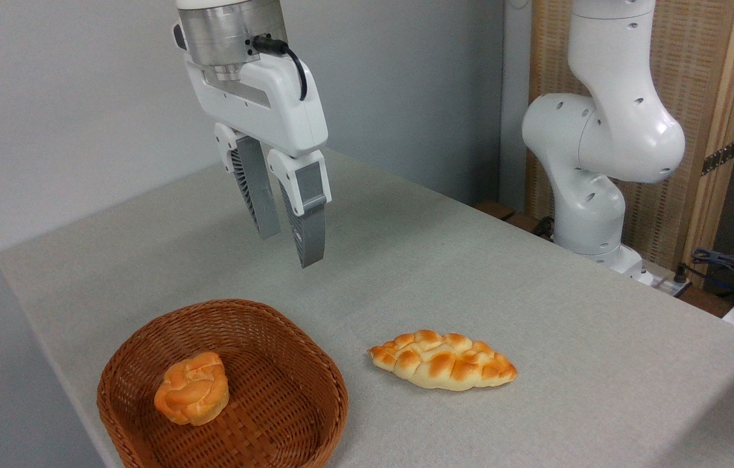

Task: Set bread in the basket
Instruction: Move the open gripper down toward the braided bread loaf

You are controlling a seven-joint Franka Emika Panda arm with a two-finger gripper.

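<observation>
The bread (443, 361), a long braided loaf with a golden-orange crust, lies flat on the grey table to the right of the basket. The basket (305, 351) is brown woven wicker and sits at the front left. My gripper (290, 246) hangs well above the table, behind the basket and to the left of the loaf. Its two grey fingers (307, 221) stand a small gap apart with nothing between them, so it is open.
A small round knotted orange bun (192, 388) rests inside the basket. The arm's white base (591, 195) stands at the table's far right edge. Cables (731, 263) lie beyond the right edge. A grey wall runs behind the table.
</observation>
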